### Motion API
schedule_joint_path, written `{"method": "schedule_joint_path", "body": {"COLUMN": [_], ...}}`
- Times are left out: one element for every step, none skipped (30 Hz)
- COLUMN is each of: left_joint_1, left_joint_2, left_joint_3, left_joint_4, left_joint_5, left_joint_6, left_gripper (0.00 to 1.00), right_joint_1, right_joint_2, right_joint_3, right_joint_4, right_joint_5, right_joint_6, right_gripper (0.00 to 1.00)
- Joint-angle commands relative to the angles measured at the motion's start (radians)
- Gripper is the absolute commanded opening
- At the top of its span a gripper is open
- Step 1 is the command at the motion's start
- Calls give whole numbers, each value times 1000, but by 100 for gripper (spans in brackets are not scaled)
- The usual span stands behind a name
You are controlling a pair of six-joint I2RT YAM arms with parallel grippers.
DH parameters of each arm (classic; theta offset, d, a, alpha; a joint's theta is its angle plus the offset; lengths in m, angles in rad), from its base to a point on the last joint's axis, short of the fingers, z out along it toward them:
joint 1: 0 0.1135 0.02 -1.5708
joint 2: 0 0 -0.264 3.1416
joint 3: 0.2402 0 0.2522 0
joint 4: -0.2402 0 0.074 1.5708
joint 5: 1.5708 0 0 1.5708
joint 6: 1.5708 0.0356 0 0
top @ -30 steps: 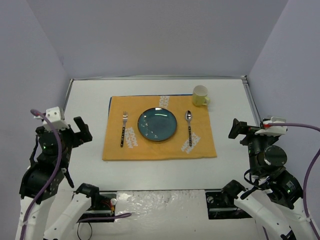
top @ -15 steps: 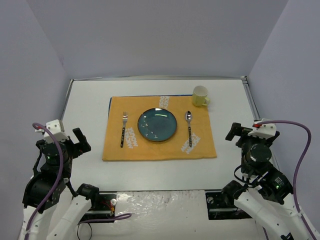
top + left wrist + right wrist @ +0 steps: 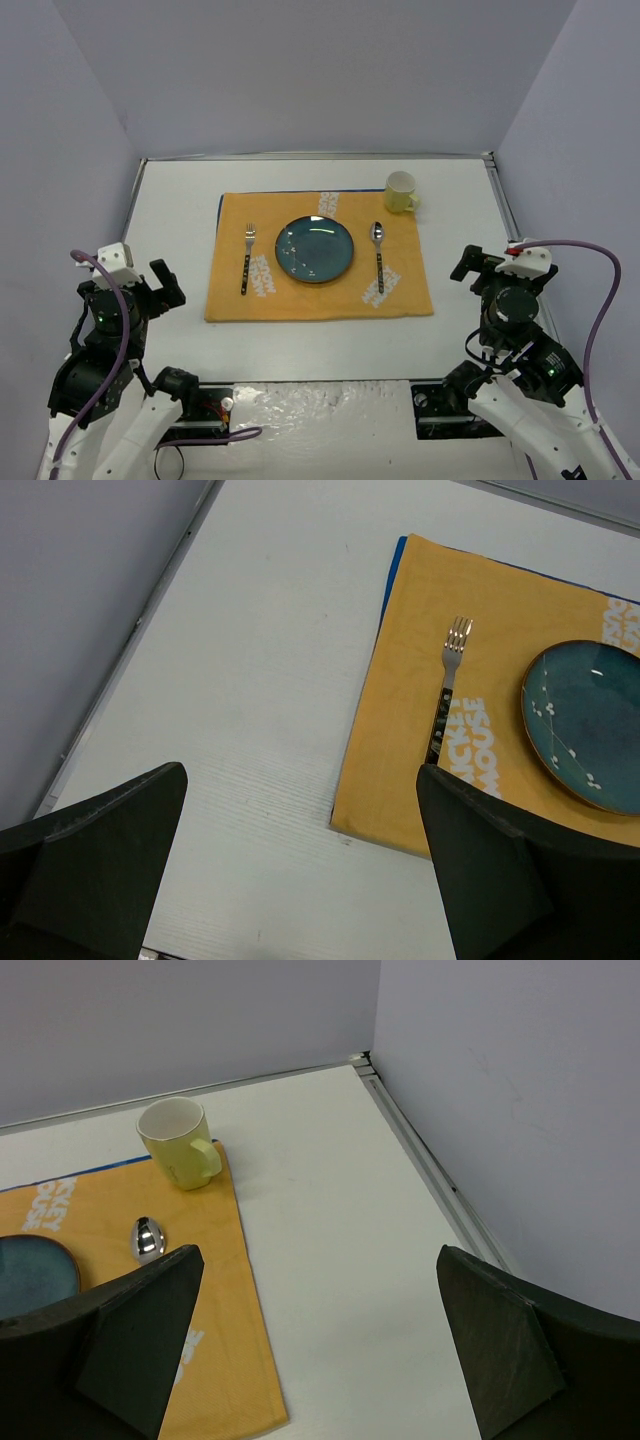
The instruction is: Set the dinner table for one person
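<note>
The large flat white rectangular dinner table [image 3: 180, 210] with its thin metal rim fills the floor of the grey-walled enclosure. An orange-yellow cloth placemat [image 3: 320, 295] printed with white lettering lies at its middle. On the cloth sits a round teal glazed plate [image 3: 314, 249]. A metal fork with a dark handle [image 3: 247, 258] lies to its left, tines pointing away from the arms. A matching metal spoon [image 3: 378, 245] lies to its right, bowl at the far end. A pale yellow ceramic mug [image 3: 401, 191] stands upright at the mat's far right corner (whether its base overlaps the cloth is hard to tell). The left gripper [image 3: 302, 770] hangs over bare tabletop off the mat's near left corner, its dark fingers spread wide and holding nothing. The right gripper [image 3: 320, 1252], beyond the mat's right edge, is likewise spread and empty-handed.
</note>
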Motion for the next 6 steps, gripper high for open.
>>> {"method": "schedule_joint_path", "body": {"left_joint_1": [-31,-37,-43,-49,-55,-61], "left_joint_2": [-1,-2,-8,-14,-20,-25], "left_joint_3": [-7,-10,-20,-26,-33,-40], "left_joint_4": [58,59,60,63,65,65], "left_joint_5": [-25,-27,-29,-30,-30,-30], "left_joint_6": [11,10,7,7,5,1], "left_gripper": [97,97,97,97,97,97], "right_joint_1": [-1,-1,-2,-3,-3,-3], "right_joint_2": [24,23,21,19,18,15], "right_joint_3": [-6,-7,-8,-8,-8,-8], "right_joint_4": [70,70,70,69,69,69], "right_joint_5": [41,42,41,40,39,38], "right_joint_6": [18,17,17,17,17,18], "right_gripper": [100,100,100,100,100,100]}}
